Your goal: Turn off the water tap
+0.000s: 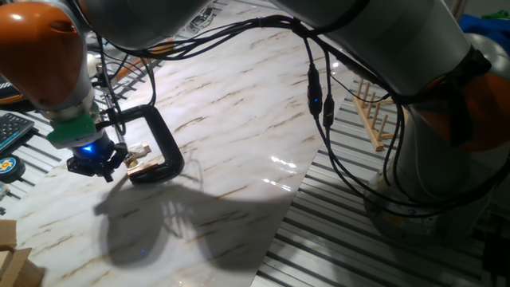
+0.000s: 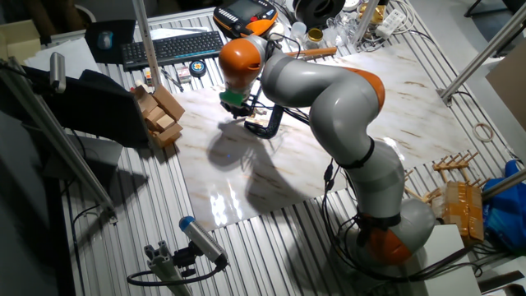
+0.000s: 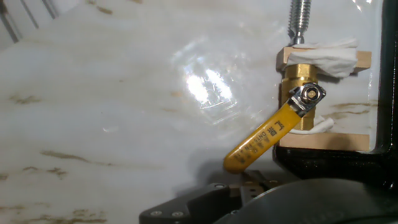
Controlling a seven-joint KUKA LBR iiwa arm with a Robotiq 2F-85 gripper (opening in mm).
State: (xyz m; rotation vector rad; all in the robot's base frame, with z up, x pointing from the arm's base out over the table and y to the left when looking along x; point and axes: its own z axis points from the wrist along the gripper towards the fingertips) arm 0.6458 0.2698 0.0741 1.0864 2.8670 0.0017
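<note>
The water tap [image 3: 301, 76] is a small brass valve held between two wooden pads in the jaw of a black C-clamp [image 3: 339, 163], under the silver screw rod [image 3: 298, 17]. Its yellow lever [image 3: 261, 138] slants down to the left across the marble board. In one fixed view the tap [image 1: 140, 156] lies in the clamp [image 1: 163, 143], and my gripper [image 1: 97, 165] hovers just left of it, pointing down. In the hand view only a dark part of the hand [image 3: 199, 206] shows at the bottom edge, just below the lever's tip. The fingers' spacing does not show.
The marble board [image 1: 239, 119] lies on a slatted metal table. Black cables [image 1: 319, 100] hang from the arm over the board. A wooden rack [image 1: 373, 112] stands off the board's right edge. Wooden blocks [image 2: 158, 115] and a keyboard [image 2: 173, 47] lie beyond the clamp.
</note>
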